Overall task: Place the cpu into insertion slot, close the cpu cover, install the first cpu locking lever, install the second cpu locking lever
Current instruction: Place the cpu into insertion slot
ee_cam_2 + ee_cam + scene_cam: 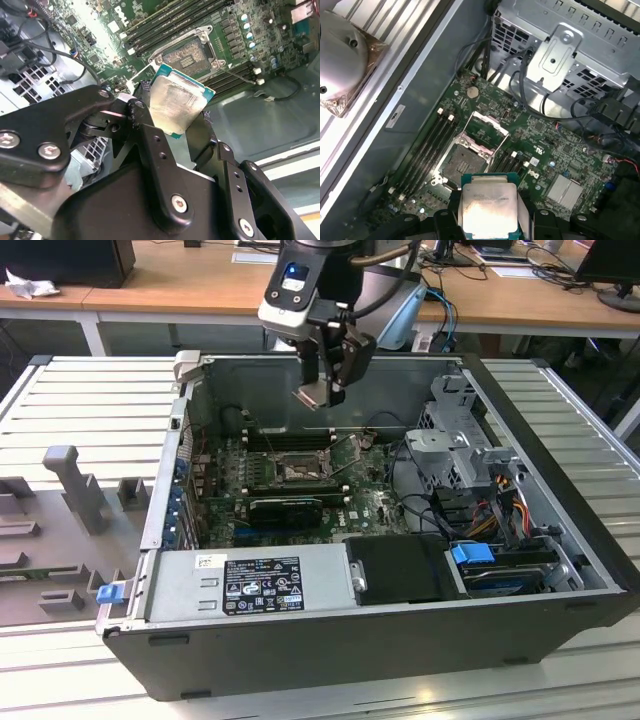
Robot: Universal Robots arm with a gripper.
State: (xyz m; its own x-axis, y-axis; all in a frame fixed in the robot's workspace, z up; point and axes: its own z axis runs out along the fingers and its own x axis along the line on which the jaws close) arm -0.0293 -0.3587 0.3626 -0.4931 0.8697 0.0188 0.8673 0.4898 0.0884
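Note:
My gripper hangs over the open computer case and is shut on the cpu. In both wrist views the chip is a silver-topped square with a green edge, and the black fingers pinch the cpu from two sides. Below it on the green motherboard lies the insertion slot, dark, open and metal-rimmed. The cpu cover stands tilted up beside the slot. In the exterior view the insertion slot sits well below the chip, slightly toward the view's left.
Long black memory slots flank the socket. A black finned card lies in front of it, with a metal drive cage and cables on the exterior view's right. The power supply fills the case front. A grey fixture stands outside.

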